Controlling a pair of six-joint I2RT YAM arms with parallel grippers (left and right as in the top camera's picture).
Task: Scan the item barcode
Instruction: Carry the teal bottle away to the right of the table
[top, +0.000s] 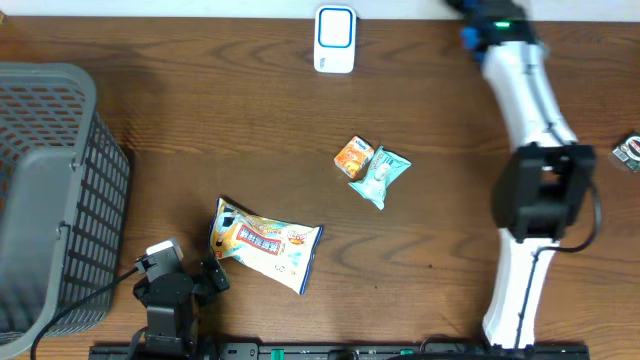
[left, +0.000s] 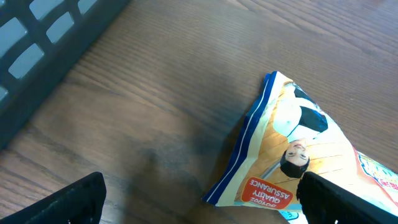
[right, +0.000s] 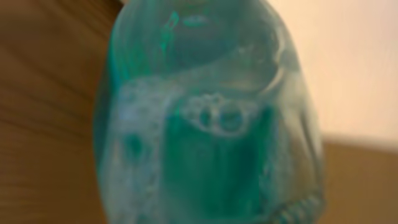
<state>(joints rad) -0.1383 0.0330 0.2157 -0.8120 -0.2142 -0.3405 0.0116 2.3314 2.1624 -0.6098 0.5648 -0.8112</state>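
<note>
wood-grain tabletop (left: 155, 93) is all that lies between the jaws of the left gripper (left: 200, 190), which stand spread as wide as they go with nothing in them. its 2 dark fingers (left: 74, 199) sit at the lower corners of the left wrist view. the snack bag (left: 292, 143), orange and white with a blue edge, lies flat just ahead of the jaws, off toward the finger at the right of that view. its near end comes close to that finger, but no part of it is between the pads. the grey basket (left: 43, 37) stands ahead and outside the other finger.

the right gripper (top: 478, 18) is at the far edge of the table, well apart from every pack. its wrist view is filled by 1 blurred teal, see-through shape (right: 205, 118) right against the lens. no finger shows, so i cannot tell how those jaws stand or whether the shape is held.

judging from this, the step in hand may be the right gripper carrying the teal shape away, if it has hold of it, while the left one waits by the bag, with no grip made on it and no barcode showing on its upper face. in that case the next move calls for the right gripper to let go of the teal shape. the white device (top: 334, 38) i take for the scanner. it lies far beyond the left jaws, past the small orange pack (top: 353, 157) and teal pack (top: 380, 175).
</note>
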